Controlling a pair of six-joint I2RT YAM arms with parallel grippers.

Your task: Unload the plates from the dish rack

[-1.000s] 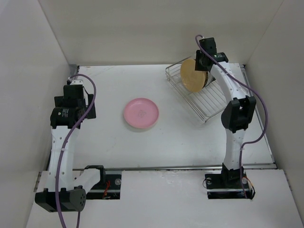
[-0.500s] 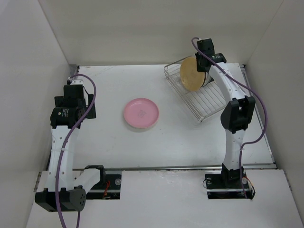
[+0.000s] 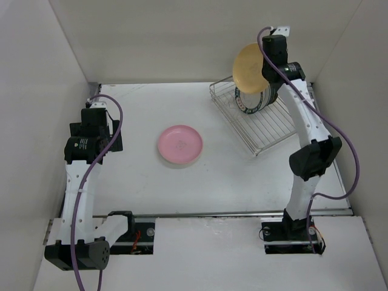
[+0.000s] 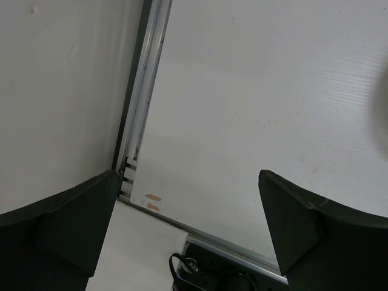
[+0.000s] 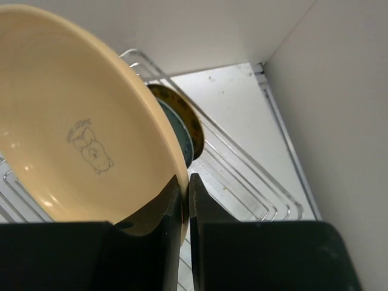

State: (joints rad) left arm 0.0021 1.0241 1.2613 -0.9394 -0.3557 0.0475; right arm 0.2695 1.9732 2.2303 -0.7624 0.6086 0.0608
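My right gripper is shut on the rim of the yellow-tan plate and holds it upright in the air above the dish rack. In the right wrist view the gripper pinches the plate's edge. Several plates still stand in the rack, among them a white one with a dark teal rim and, behind it, a dark one with a yellow pattern. A pink plate lies flat on the table's middle. My left gripper is open and empty over the table's left edge.
White walls enclose the table on three sides. The rack sits at the back right, close to the right wall. A metal rail runs along the table's left edge under my left gripper.
My right gripper has lifted the yellow-tan plate up out of the rack, uncovering the teal-rimmed plate. The left arm has not moved.
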